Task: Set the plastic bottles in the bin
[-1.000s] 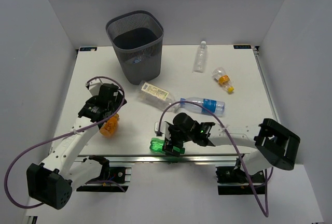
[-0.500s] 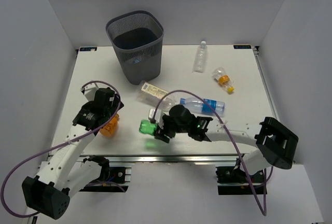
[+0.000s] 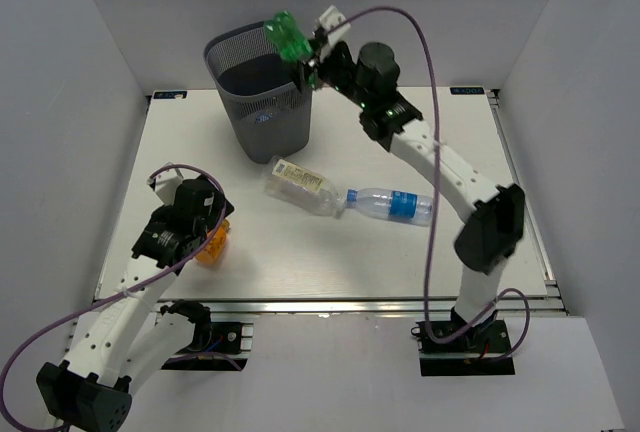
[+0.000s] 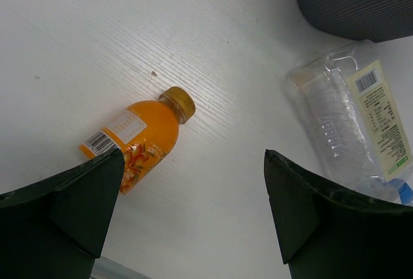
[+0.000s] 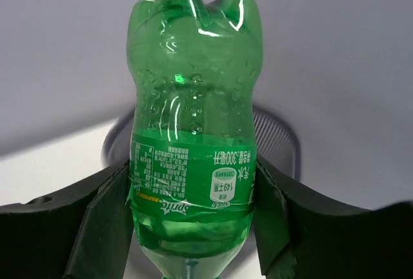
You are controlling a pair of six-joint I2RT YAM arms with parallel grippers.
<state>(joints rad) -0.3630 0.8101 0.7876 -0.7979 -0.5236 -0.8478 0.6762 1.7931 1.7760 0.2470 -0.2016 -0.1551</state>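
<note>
My right gripper is shut on a green bottle and holds it above the far rim of the dark grey mesh bin. In the right wrist view the green bottle sits bottom-up between my fingers, with the bin's rim behind it. My left gripper is open and empty, just above an orange bottle. The left wrist view shows that orange bottle lying near the left finger.
A clear bottle with a cream label and a clear bottle with a blue label lie end to end mid-table. The cream-label bottle and the bin's base show in the left wrist view. The right arm spans the table's back right.
My right arm has lifted the green bottle from the table's front edge and swung it up over the bin. The left arm has drawn back slightly over the orange bottle.
</note>
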